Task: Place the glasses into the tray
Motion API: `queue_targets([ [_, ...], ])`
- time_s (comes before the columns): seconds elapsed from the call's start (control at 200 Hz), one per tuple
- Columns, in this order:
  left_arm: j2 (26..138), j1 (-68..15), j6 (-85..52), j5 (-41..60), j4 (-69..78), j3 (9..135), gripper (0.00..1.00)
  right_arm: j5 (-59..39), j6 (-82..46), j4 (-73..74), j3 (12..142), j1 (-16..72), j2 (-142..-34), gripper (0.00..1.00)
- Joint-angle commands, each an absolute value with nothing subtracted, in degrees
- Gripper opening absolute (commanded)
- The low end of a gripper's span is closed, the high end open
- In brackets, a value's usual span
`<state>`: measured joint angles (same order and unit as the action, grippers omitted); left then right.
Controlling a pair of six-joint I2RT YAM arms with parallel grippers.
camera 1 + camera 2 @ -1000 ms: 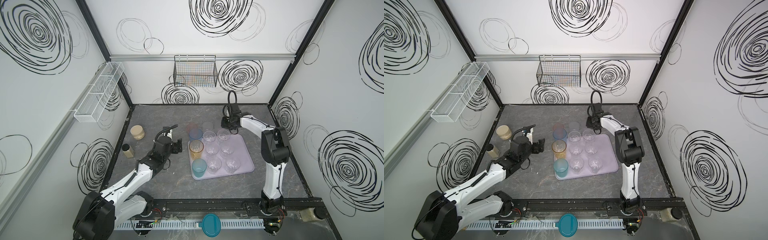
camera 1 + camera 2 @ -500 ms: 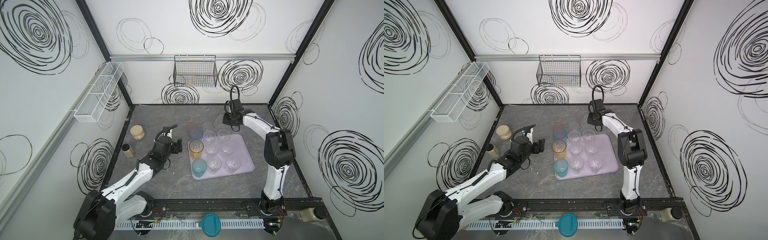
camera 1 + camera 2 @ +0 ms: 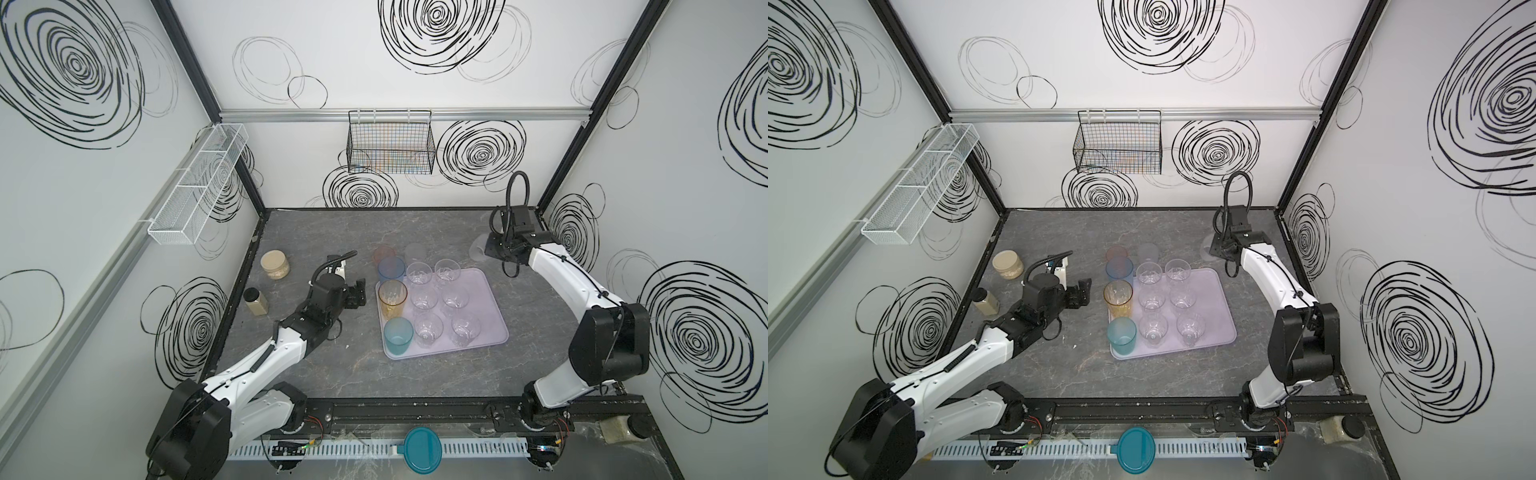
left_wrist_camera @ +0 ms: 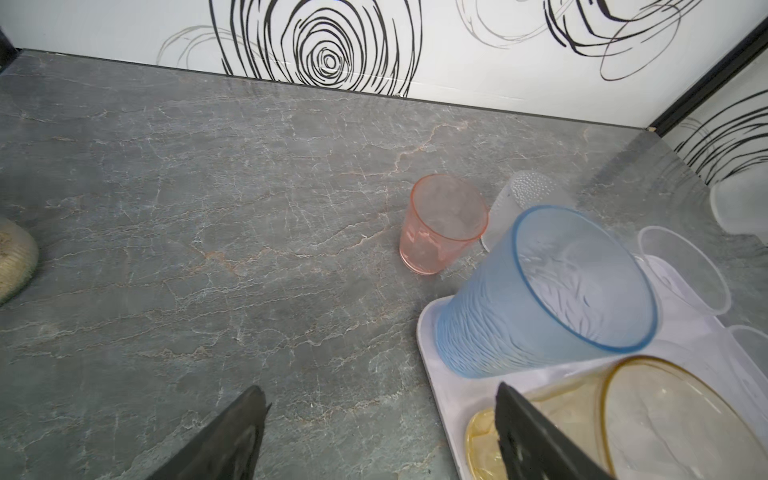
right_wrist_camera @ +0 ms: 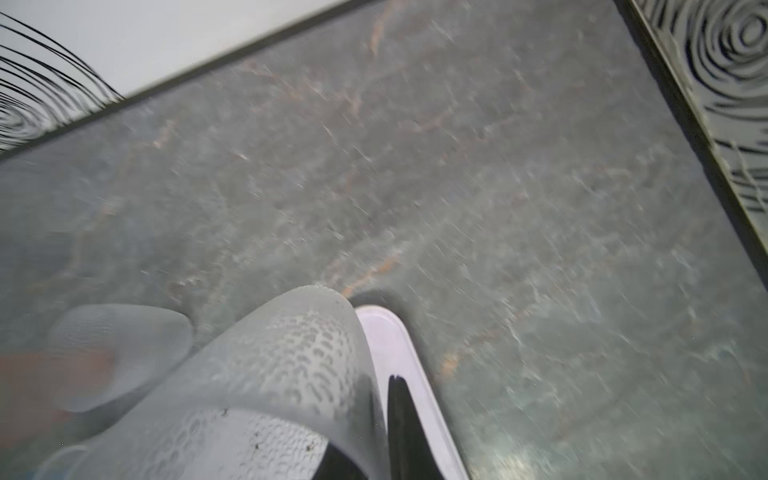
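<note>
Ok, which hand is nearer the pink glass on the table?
Left. The left hand sits open just in front of the pink glass, beside the tray; the right hand is farther off to its right, gripping a frosted glass.

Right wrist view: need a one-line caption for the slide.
Right gripper pinching the wall of a frosted dimpled glass, with a corner of the lilac tray and blurred grey tabletop beyond.

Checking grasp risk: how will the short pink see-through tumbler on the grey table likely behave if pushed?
The short pink see-through tumbler looks thin-walled and empty, so probably light. Its base is narrower than its rim, so a high push may tip it; a low one would likely slide it, perhaps against the frosted dimpled tumbler beside it.
</note>
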<state>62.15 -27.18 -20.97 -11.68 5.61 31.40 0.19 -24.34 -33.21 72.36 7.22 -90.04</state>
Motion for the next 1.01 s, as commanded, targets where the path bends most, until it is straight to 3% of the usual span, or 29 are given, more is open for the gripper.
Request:
queue_targets([
  [0.0, 62.0, -28.6, -20.5, -13.1, 6.8, 32.1, 0.89, 1.2, -22.7, -34.2, 69.9, 7.6, -88.5, 0.1],
  [0.555, 62.8, -29.5, -20.4, -15.4, 6.8, 30.1, 0.9, 3.2, -24.1, -32.4, 70.0, 9.7, -97.4, 0.13],
  [1.001, 62.4, -29.5, -21.0, -15.5, 7.2, 29.7, 0.9, 7.0, -24.1, -38.8, 77.8, 12.2, -95.4, 0.36],
])
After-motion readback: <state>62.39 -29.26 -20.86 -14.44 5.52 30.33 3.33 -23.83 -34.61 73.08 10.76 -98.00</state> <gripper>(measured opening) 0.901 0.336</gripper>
